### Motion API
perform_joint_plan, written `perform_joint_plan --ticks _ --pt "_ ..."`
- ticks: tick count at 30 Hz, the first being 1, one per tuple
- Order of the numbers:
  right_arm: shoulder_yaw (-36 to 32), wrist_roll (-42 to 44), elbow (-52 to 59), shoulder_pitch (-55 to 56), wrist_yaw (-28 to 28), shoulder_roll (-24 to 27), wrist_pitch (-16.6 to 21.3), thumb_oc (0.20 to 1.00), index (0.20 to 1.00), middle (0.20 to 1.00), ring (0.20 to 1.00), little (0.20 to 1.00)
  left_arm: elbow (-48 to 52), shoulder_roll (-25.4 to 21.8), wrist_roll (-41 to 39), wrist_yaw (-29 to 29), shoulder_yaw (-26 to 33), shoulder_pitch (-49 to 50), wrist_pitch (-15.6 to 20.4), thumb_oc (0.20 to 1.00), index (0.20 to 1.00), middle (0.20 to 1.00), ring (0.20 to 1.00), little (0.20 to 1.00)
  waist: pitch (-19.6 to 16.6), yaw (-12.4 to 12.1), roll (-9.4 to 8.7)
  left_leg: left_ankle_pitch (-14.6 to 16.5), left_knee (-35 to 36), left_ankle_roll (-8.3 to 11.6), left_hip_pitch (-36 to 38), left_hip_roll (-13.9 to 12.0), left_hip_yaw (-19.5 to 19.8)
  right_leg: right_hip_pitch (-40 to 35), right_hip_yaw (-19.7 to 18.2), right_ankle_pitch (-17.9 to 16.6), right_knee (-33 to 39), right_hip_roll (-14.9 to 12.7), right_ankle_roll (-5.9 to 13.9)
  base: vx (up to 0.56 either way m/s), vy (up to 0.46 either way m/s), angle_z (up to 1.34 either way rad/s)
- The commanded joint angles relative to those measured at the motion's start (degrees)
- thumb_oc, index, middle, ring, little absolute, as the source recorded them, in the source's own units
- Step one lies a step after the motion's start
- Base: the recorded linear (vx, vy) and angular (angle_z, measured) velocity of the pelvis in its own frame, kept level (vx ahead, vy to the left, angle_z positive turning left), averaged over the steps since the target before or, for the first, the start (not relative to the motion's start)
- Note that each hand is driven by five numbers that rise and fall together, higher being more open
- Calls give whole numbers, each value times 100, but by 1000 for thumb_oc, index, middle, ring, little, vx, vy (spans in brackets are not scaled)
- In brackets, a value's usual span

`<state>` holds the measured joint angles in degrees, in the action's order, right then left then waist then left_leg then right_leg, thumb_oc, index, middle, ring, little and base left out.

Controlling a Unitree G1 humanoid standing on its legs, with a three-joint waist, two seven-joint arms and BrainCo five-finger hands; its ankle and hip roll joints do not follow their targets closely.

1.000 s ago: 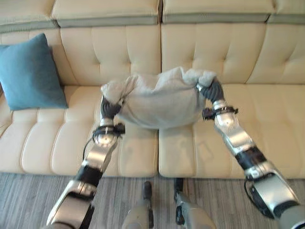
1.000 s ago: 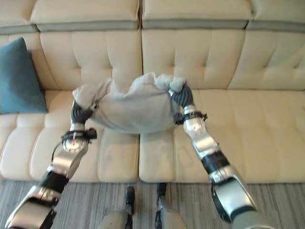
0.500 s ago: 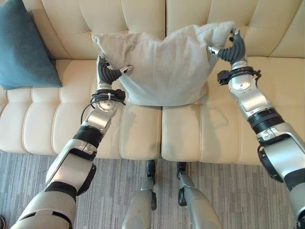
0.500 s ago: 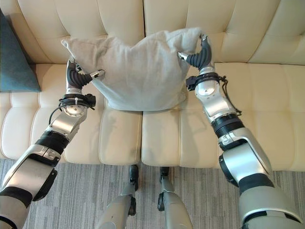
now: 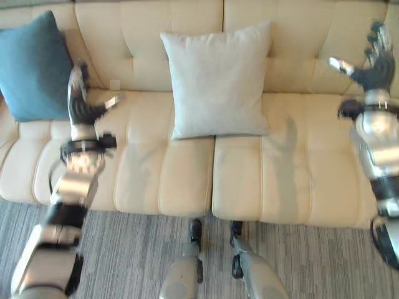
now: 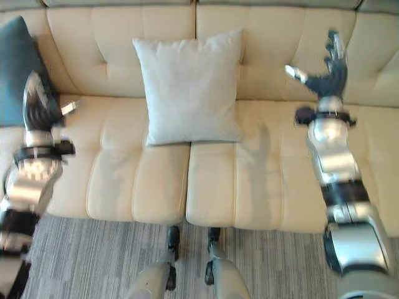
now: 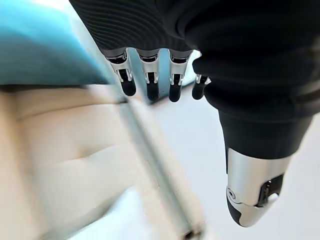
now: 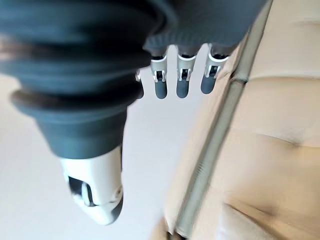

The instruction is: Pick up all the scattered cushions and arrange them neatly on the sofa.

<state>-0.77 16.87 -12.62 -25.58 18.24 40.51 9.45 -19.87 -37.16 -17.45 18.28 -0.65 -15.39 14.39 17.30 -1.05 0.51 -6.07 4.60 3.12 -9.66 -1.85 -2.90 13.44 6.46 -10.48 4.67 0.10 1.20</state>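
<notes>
A light grey cushion [image 5: 217, 80] stands upright against the backrest in the middle of the cream sofa [image 5: 293, 174]. A teal cushion [image 5: 34, 65] leans at the sofa's far left end. My left hand [image 5: 82, 103] hovers open over the seat between the two cushions, holding nothing. My right hand [image 5: 369, 62] is raised open in front of the backrest, well to the right of the grey cushion. In the left wrist view the straight fingers [image 7: 150, 82] point past the teal cushion [image 7: 40, 47]. The right wrist view has straight fingers [image 8: 182, 80] beside the sofa's backrest [image 8: 270, 130].
Grey striped carpet [image 5: 137, 255] lies in front of the sofa. The seat to the right of the grey cushion is bare.
Both hands have let go of the grey cushion and swung outward to either side. The cushion now rests upright on the sofa. The camera view has shifted.
</notes>
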Motion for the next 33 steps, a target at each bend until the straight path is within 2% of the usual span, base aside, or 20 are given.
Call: perform_joint_plan --ticks 1,2,3,5,7,11,13,16,19,20,21,22,23,24,25,27,29,30,31,33 --pt "-379 -361 458 1360 -709 -382 222 1000 1000 1000 1000 1000 23 479 42 -582 295 1012 -39 1000 1000 1000 1000 1000 -717 145 -179 498 40 36 236 221 -9 -454 -77 1122 -409 -229 548 91 68 -6" --pt "-389 -365 484 1388 -712 -389 211 1000 1000 1000 1000 1000 42 479 44 -583 296 1034 -48 1000 1000 1000 1000 1000 -734 143 -183 479 40 34 222 224 -10 -446 -77 1100 -397 -231 548 60 90 -14" --pt "-518 -495 642 2236 -1117 -694 172 1000 1000 1000 1000 1000 46 729 272 -833 487 1719 -215 1000 1000 1000 1000 1000 -807 206 -228 552 30 -19 391 233 -62 -569 -111 1113 -426 -265 572 5 98 -18" --pt "-498 -705 730 2913 -1471 -893 30 1000 1000 1000 1000 1000 59 970 377 -1034 630 2289 -358 1000 1000 1000 1000 1000 -874 249 -268 628 5 -64 571 248 -126 -704 -177 1118 -446 -279 587 -8 108 -14" --pt "-484 -830 698 3189 -1581 -942 1 1000 1000 1000 1000 1000 31 1102 374 -1094 699 2532 -407 1000 1000 1000 1000 1000 -875 262 -293 658 -12 -83 634 251 -152 -748 -217 1111 -455 -286 593 -62 74 -28" --pt "-458 -1153 -136 4130 -1875 -1551 -251 1000 1000 1000 1000 1000 -320 1517 501 -1459 787 3266 -581 1000 1000 1000 1000 1000 -889 428 -358 669 -13 -183 729 267 -321 -641 -482 912 -550 -318 726 -217 100 -28" --pt "-248 -1151 -720 4057 -1802 -1835 -292 1000 1000 1000 1000 1000 -454 1413 575 -1458 686 3214 -614 1000 1000 1000 1000 1000 -734 451 -339 584 -58 -235 645 186 -420 -387 -623 1004 -1118 -271 810 -451 59 -50" --pt "-90 -964 -1172 3903 -1699 -2087 -329 1000 1000 1000 1000 1000 -576 1333 569 -1336 627 3007 -607 1000 1000 1000 1000 1000 -580 373 -259 454 -234 -274 444 2 -489 -332 -513 1449 -2423 -357 712 -426 -3 -47" --pt "-57 -868 -1286 3814 -1642 -2210 -363 1000 1000 1000 1000 1000 -632 1350 499 -1259 601 3010 -601 1000 1000 1000 1000 1000 -725 241 -216 270 -172 -263 280 -44 -492 -667 -450 1411 -3083 -547 664 -304 -78 -17" --pt "-53 -904 -1318 3788 -1571 -2182 -356 1000 1000 1000 1000 1000 -661 1376 487 -1168 605 3052 -600 1000 1000 1000 1000 1000 -795 162 -216 181 -159 -213 167 -90 -522 -786 -445 1293 -2988 -570 700 -238 -145 -9" --pt "-5 -887 -1251 3737 -1546 -2160 -307 1000 1000 1000 1000 1000 -654 1362 460 -1169 511 2975 -584 1000 1000 1000 1000 1000 -828 69 -293 100 -131 -163 83 -43 -504 -1205 -330 1681 -2480 -578 655 -344 -256 -6" --pt "90 -797 -1253 3571 -1475 -2125 -332 1000 1000 1000 1000 1000 -711 1354 494 -1114 397 2797 -576 1000 1000 1000 1000 1000 -877 -32 -320 -152 -137 -17 -257 -112 -494 -1373 -352 2016 -1716 -392 528 -233 -195 -11" --pt "89 -796 -1256 3567 -1475 -2125 -331 1000 1000 1000 1000 1000 -716 1354 494 -1113 395 2792 -574 1000 1000 1000 1000 1000 -880 -31 -319 -153 -137 -15 -262 -114 -492 -1375 -350 2009 -1701 -389 526 -282 -215 -24" --pt "99 -750 -1232 3538 -1423 -2082 -300 1000 1000 1000 1000 1000 -760 1373 547 -1094 304 2729 -535 1000 1000 1000 1000 1000 -872 -16 -327 -241 -162 32 -406 -139 -498 -1528 -462 2086 -1154 -233 423 -516 -206 -16" --pt "145 -807 -1350 3344 -1269 -1876 -328 1000 1000 1000 1000 1000 -763 1430 615 -1020 85 2450 -543 1000 1000 1000 1000 1000 -668 29 -244 -454 -403 316 -814 -141 -392 -1403 -494 1888 -759 -45 296 -640 -219 12" --pt "118 -750 -1319 3338 -1262 -1843 -341 1000 1000 1000 1000 1000 -718 1465 632 -1134 -14 2433 -520 1000 1000 1000 1000 1000 -586 126 -308 -38 -736 197 -726 47 -213 -1284 -412 1686 -669 -132 326 -479 -113 56" --pt "117 -775 -1311 3384 -1285 -1845 -367 1000 1000 1000 1000 1000 -713 1468 626 -1169 -27 2456 -534 1000 1000 1000 1000 1000 -632 170 -317 53 -846 154 -691 78 -174 -1240 -362 1626 -651 -165 338 -195 -22 21" --pt "151 -820 -1332 3435 -1335 -1832 -375 1000 1000 1000 1000 1000 -689 1496 631 -1229 -34 2540 -556 1000 1000 1000 1000 1000 -643 219 -426 560 -1206 53 -449 210 8 -1116 -416 1475 -691 -279 351 -239 2 -5" --pt "169 -835 -1299 3442 -1358 -1822 -369 1000 1000 1000 1000 1000 -707 1534 621 -1240 -29 2567 -562 1000 1000 1000 1000 1000 -641 229 -457 762 -1353 57 -323 313 190 -1047 -467 1425 -689 -291 348 -227 19 -7" --pt "165 -884 -1359 3472 -1356 -1868 -384 1000 1000 1000 1000 1000 -731 1602 647 -1236 -67 2603 -596 1000 1000 1000 1000 1000 -697 295 -414 865 -1215 2 -69 389 439 -970 -578 1373 -633 -201 369 -72 39 -34"
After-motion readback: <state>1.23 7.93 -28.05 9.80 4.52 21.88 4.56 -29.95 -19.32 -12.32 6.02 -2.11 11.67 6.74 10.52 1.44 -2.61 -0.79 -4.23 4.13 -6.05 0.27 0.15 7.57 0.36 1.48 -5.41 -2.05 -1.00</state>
